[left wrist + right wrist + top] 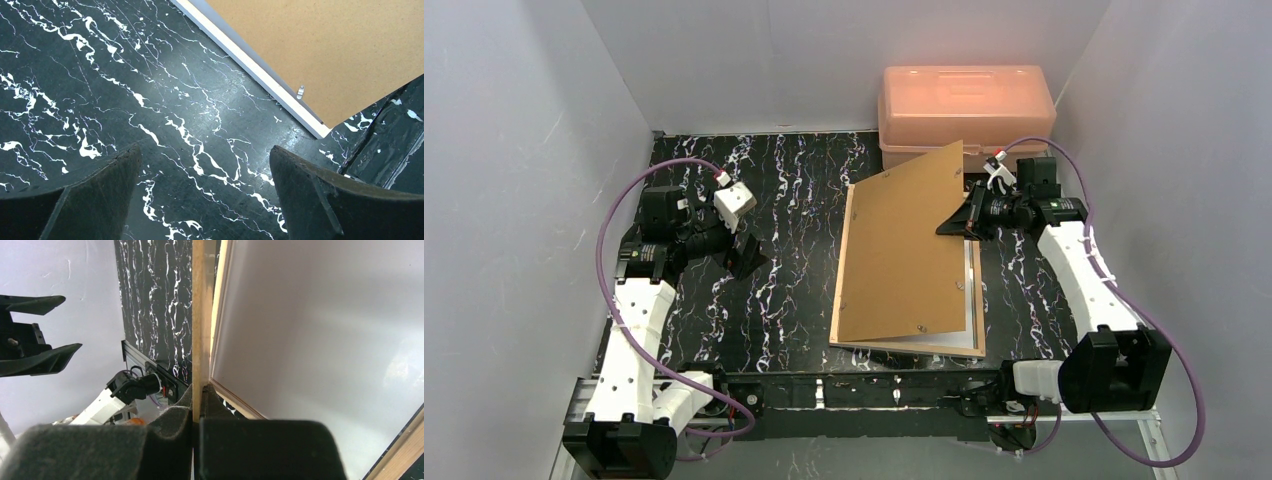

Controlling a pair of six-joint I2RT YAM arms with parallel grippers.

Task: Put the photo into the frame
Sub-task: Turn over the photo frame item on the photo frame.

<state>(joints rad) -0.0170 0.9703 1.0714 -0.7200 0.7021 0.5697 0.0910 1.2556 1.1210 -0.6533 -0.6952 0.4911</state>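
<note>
I'm seeing soft, even overhead light; right of the backing board (200, 330) the pane (320, 340) is glaring white, and my right gripper (196, 420) below is showing blurred.

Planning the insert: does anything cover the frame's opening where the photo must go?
Yes. The brown backing board, pinched at its right edge by the right gripper, is tilted up but hangs over most of the frame and its opening.
</note>
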